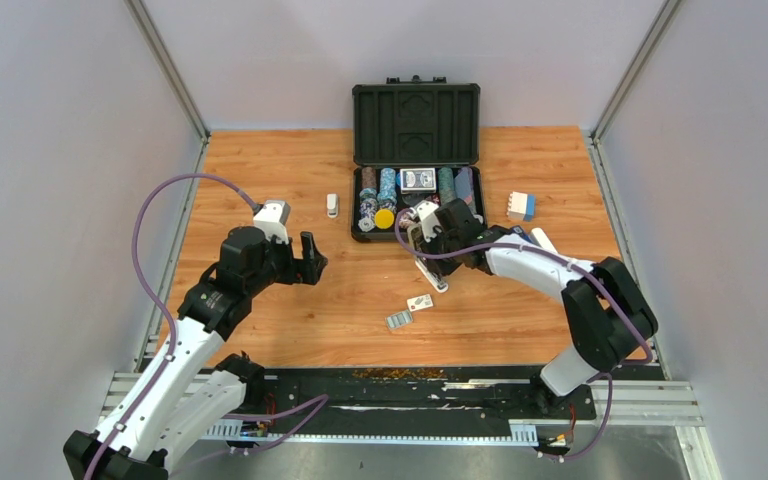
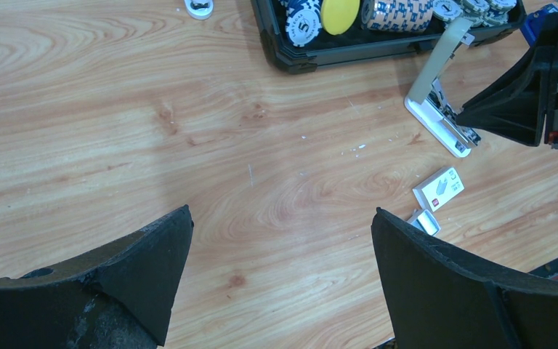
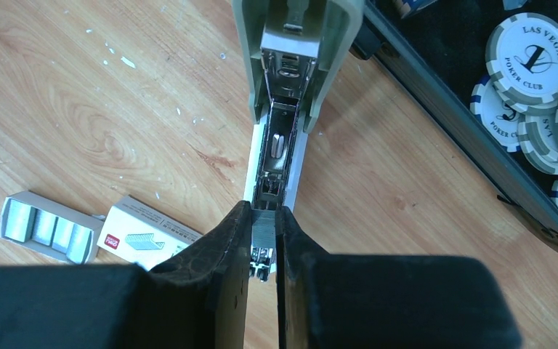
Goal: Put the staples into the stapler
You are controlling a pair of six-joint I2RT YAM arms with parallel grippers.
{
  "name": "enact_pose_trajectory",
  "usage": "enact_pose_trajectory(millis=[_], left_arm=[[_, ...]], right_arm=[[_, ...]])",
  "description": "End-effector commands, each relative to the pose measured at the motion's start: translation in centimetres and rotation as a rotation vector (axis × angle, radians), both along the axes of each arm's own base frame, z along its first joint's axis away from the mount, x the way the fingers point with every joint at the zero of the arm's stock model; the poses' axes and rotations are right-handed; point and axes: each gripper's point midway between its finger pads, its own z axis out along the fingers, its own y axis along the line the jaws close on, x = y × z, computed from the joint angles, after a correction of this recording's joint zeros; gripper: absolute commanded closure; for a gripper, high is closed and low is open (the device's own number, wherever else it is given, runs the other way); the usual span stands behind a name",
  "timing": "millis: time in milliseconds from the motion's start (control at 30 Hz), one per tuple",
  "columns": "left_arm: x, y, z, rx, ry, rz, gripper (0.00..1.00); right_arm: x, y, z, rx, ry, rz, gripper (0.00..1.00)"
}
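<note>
The grey-olive stapler (image 3: 296, 51) lies on the table with its lid swung up and its metal channel (image 3: 276, 149) bared. My right gripper (image 3: 263, 222) is shut on a silvery strip of staples (image 3: 263, 231), held right over the near end of that channel. To the left lie the white tray (image 3: 47, 227) with more staples and its sleeve (image 3: 149, 234). In the top view the right gripper (image 1: 422, 240) hangs over the stapler (image 1: 432, 270), in front of the case. My left gripper (image 2: 282, 212) is open over bare wood, well left of the stapler (image 2: 436, 109).
A black case (image 1: 417, 110) of poker chips and cards stands open at the back centre, close behind the stapler. A small white object (image 1: 332, 205) lies left of it, a white and blue block (image 1: 521, 206) to its right. Grey walls close in three sides.
</note>
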Motion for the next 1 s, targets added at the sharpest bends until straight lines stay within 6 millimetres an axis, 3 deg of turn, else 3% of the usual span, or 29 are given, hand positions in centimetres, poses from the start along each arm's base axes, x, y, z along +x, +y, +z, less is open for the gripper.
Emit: enact_pose_trajectory(millis=[0, 967], left_arm=[[0.3, -0.2, 0.8, -0.007, -0.041, -0.012, 0.0], [0.2, -0.3, 0.8, -0.01, -0.045, -0.018, 0.0]], right_arm=[[0.4, 0.7, 2.9, 0.068, -0.049, -0.003, 0.96], [0.1, 0.3, 0.1, 0.043, 0.022, -0.001, 0.97]])
